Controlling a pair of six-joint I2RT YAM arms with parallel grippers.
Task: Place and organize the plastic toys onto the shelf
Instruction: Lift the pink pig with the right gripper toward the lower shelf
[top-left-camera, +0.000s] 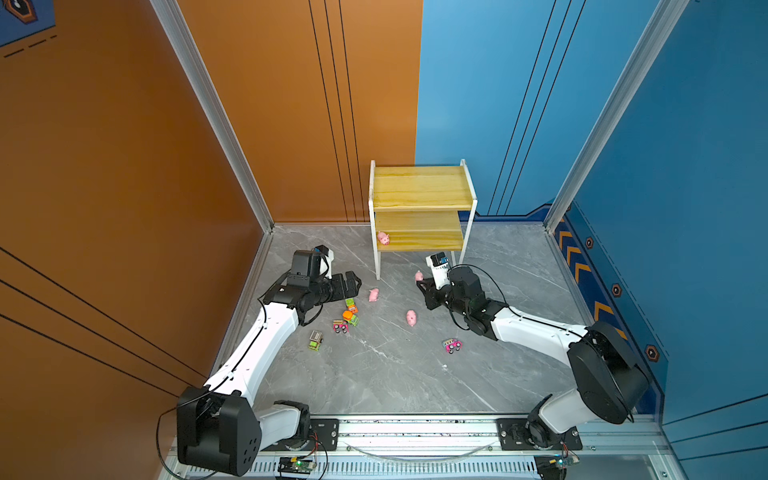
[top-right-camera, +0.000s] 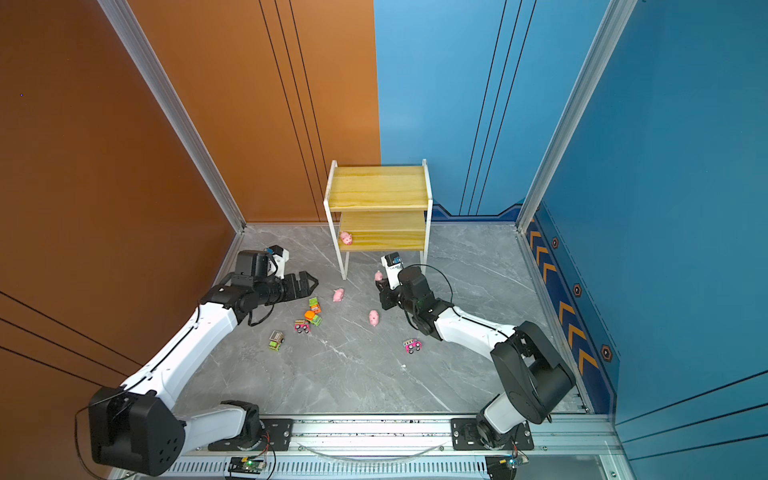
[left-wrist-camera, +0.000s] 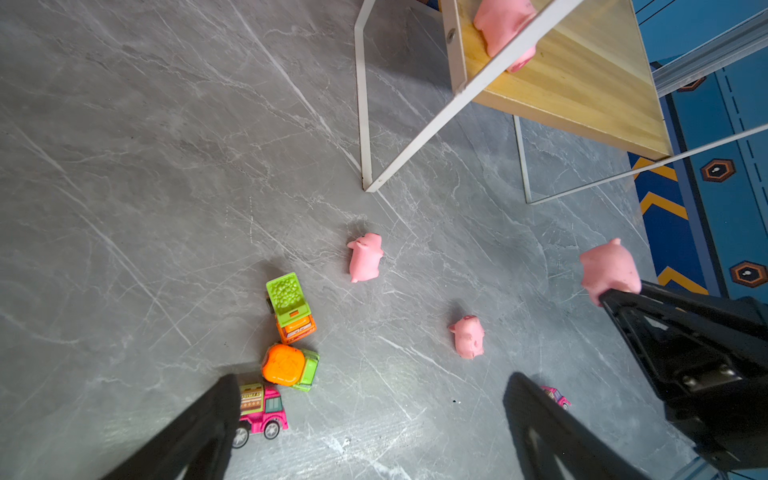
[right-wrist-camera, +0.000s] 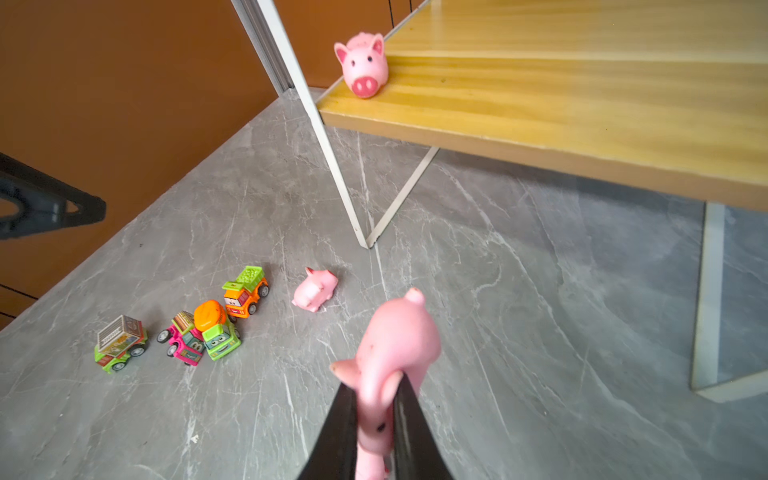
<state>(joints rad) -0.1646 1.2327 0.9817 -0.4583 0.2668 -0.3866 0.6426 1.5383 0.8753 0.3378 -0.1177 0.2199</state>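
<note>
Entry 1: our right gripper (right-wrist-camera: 376, 386), clamped on one pink pig (right-wrist-camera: 397, 332), held off the floor (top-left-camera: 395, 374) just near of the shelf (top-left-camera: 422, 187). Risk, we judge: the narrow pinch lets it twist or drop on release.
Entry 2: shelved pig (top-left-camera: 383, 238), lower board (top-left-camera: 428, 237), left end, close to the near edge; a bump could knock it off.
Entry 3: our left gripper (left-wrist-camera: 372, 380), spread wide, empty, above the trucks (top-left-camera: 351, 309).

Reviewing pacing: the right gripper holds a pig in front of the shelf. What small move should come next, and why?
Probably carry the held pig forward over the lower board, beside the pig already there: the right gripper is shut on it, short of the board's front edge, and that board is otherwise bare.
</note>
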